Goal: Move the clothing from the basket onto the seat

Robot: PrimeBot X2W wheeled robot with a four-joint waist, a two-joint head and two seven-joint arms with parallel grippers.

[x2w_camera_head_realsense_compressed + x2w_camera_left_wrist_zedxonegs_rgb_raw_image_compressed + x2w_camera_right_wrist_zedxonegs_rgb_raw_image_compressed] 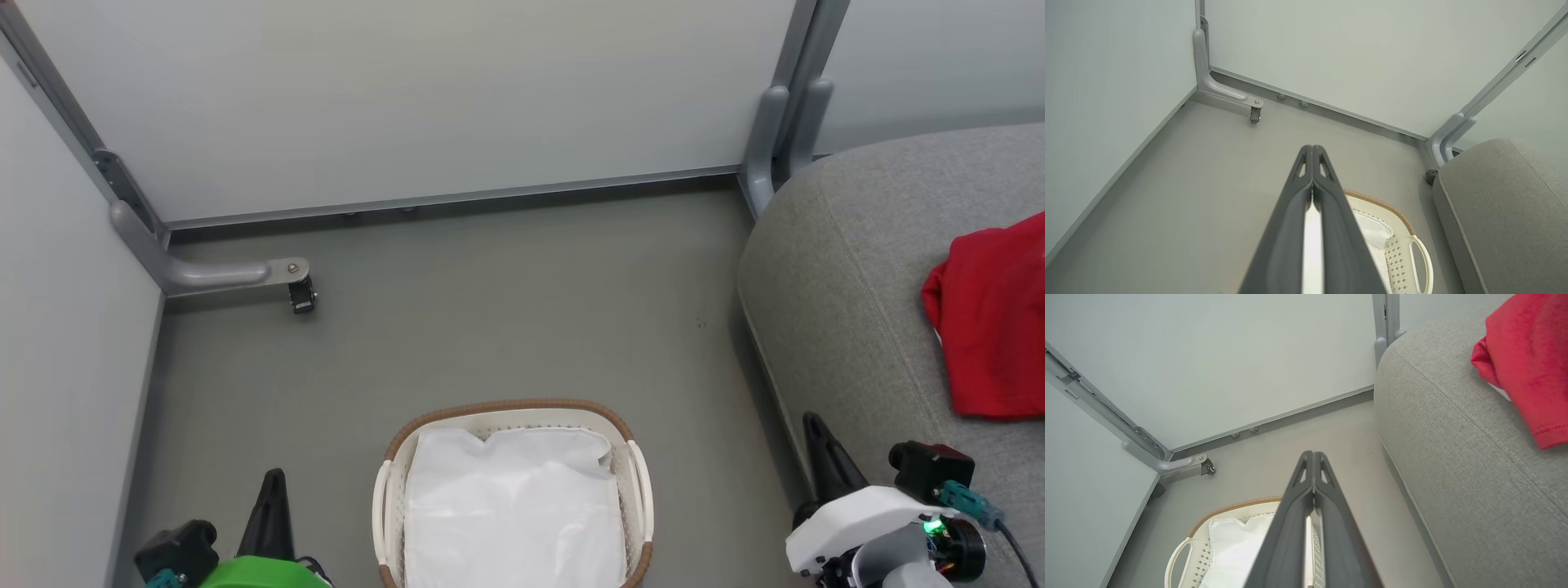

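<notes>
Red clothing lies bunched on the grey seat at the right; it also appears as red clothing on the seat in the right wrist view. The white basket with its brown rim stands on the floor at the bottom centre, holding just a plain white sheet. My left gripper hovers left of the basket, shut and holding nothing, its tips pressed together in the left wrist view. My right gripper sits by the seat's front edge, likewise shut with nothing held.
Pale partition panels close the space at the back and left. A grey metal foot with a small black caster juts onto the floor at the left corner. Another grey post foot stands beside the seat's far corner. Grey floor lies beyond the basket.
</notes>
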